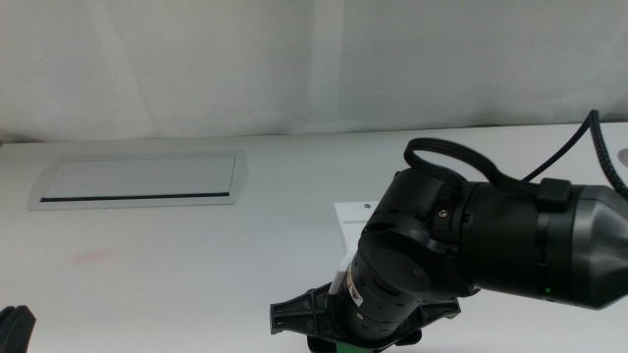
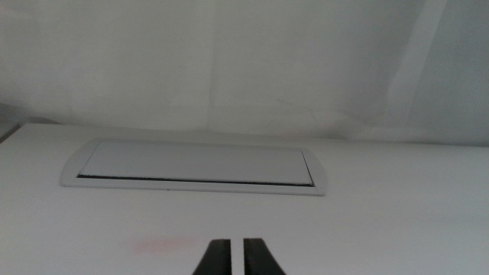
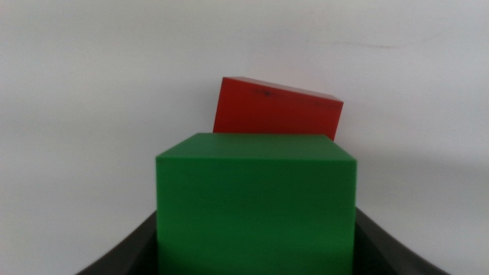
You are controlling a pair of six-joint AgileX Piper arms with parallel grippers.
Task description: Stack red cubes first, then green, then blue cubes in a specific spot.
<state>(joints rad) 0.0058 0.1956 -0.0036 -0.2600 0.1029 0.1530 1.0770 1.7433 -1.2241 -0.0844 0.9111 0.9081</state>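
Green, matte and sharp-edged, the small solid green cube is seen gripped between the two dark fingers of the right gripper, filling the lower part of the right wrist view. Just beyond it, the small solid red cube with matte faces is seen lying skewed on the white tabletop; whether the two cubes touch cannot be told. In the middle view the right gripper is pointed downward at the bottom edge, below the bulky black rounded wrist of the right arm, with only a sliver of green visible under it. A white camera bracket is fixed to that arm. The left gripper is held well above the smooth tabletop, its slim dark fingers nearly closed on nothing, facing a recessed grey rectangular metal hatch. A faint pinkish smudge is noted near them.
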